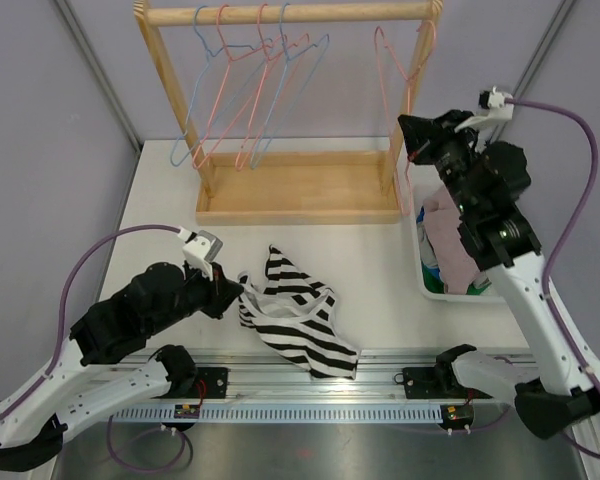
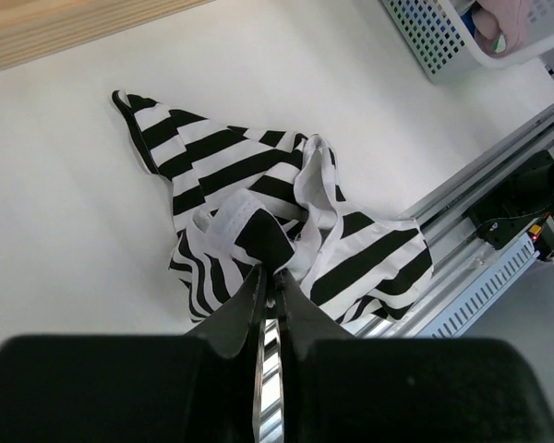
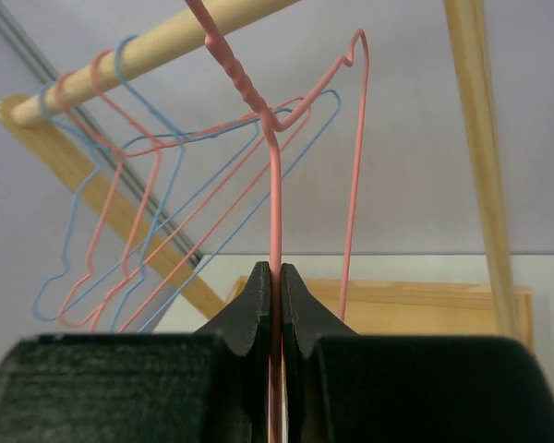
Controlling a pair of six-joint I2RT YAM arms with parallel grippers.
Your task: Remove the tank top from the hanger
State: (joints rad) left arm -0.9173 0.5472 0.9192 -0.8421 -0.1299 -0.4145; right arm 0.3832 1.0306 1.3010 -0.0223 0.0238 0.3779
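Top external | tank top [image 1: 298,318] heaped on bench [image 1: 160,200], free of pink hanger [image 3: 273,185] | left end effector [image 2: 270,277] pinching its fabric | right end effector [image 3: 273,277] clamped on that hanger | risk: a tug may drag top overboard

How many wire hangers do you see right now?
5: four hangers bunched at the rod's left end, one pink hanger at the right in the right gripper. Overlap may hide more.
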